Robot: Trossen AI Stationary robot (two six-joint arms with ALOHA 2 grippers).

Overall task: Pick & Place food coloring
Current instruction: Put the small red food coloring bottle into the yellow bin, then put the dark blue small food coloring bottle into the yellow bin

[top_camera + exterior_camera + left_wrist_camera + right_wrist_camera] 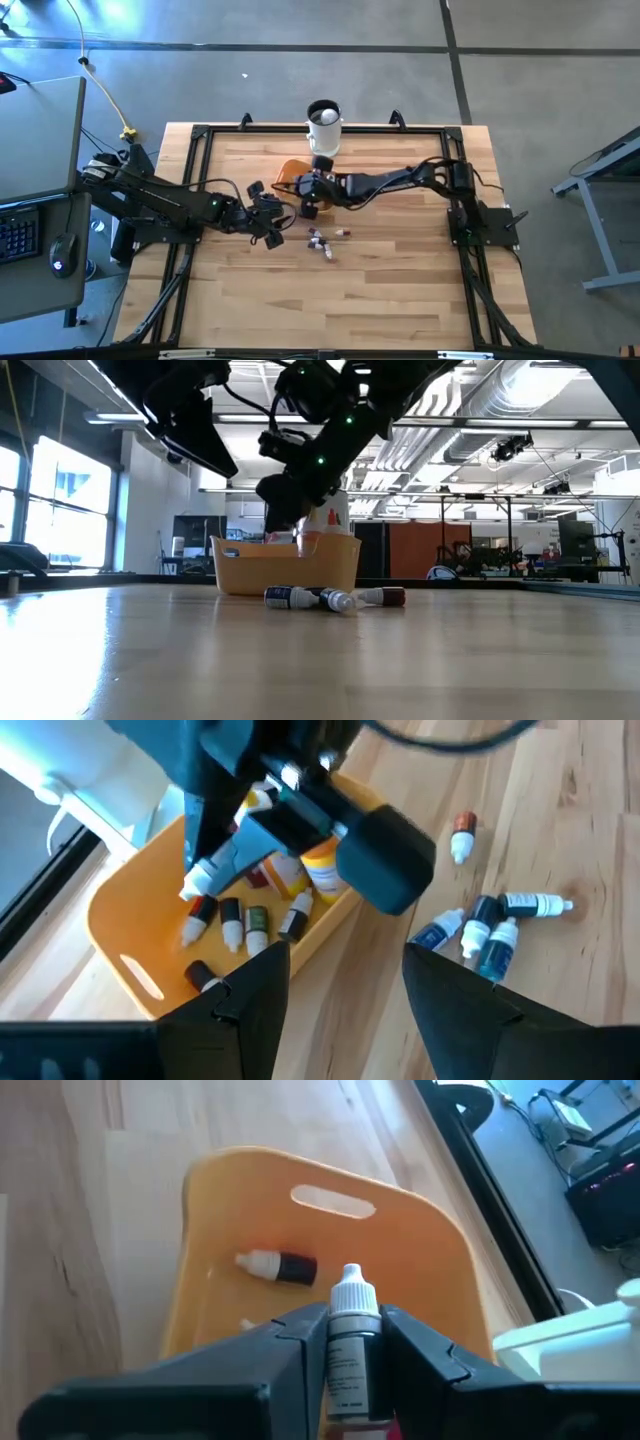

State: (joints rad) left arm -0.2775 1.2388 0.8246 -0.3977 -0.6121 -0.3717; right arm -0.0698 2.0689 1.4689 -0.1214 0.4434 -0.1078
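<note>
The bench (380,280) carried everything. My right hand (352,1342) hung over the orange bin (420,1250), pinching a dropper bottle (350,1355) with a white cap; its label print was too small to read, and its lower end was cut off behind my fingers. My left hand (345,975) waited just beside the bin, fingers spread. More food coloring bottles (245,920) lay in the bin, partly hidden by my right arm. Others (490,930) lay loose on the bench near the bin.

Overhead and table-level cameras share the orange bowl (291,173), which both wrist cameras view closely from above
</note>
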